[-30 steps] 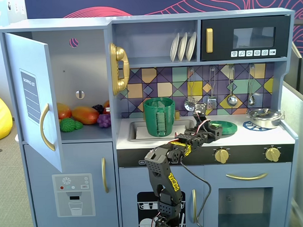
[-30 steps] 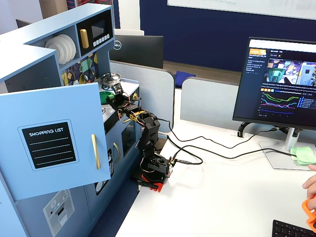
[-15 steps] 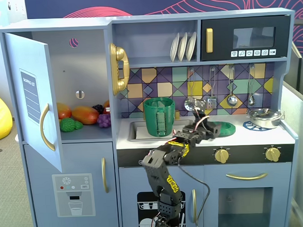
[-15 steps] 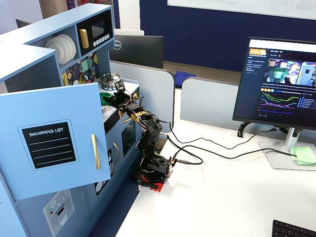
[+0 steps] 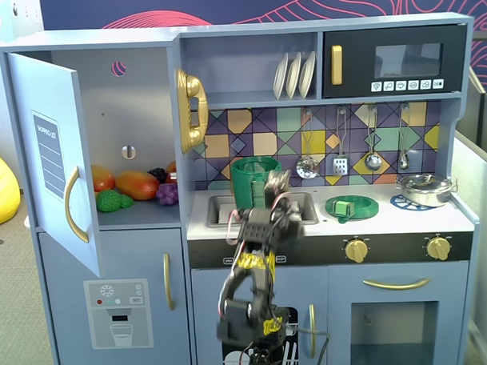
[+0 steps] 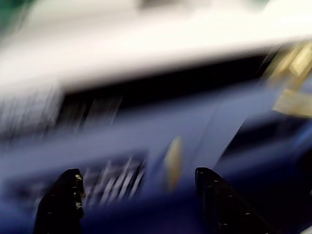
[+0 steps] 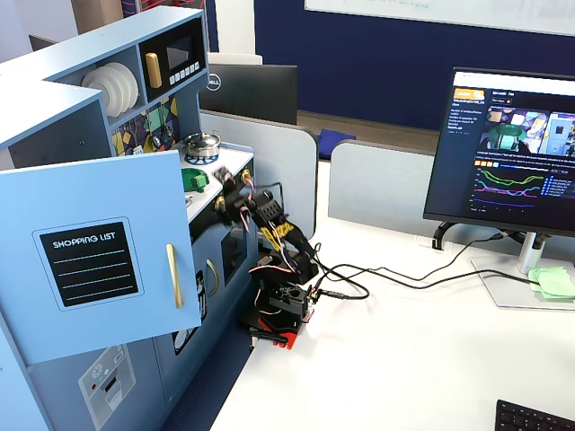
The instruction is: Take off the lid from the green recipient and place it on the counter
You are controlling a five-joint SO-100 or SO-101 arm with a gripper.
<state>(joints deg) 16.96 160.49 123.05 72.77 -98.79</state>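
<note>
1. Green plastic, the lid (image 5: 351,206) looks light and stiff to me, a bit slick; it lies flat on the counter (image 5: 389,218), right of the sink in a fixed view, well apart from the green recipient (image 5: 255,184)
2. I'd pinch its small central knob, or else the raised rim
3. Its axis points straight up; being round, it has no long side
4. My gripper (image 5: 274,184) is released and empty, jaws apart in the blurred wrist view, in front of the recipient
</note>
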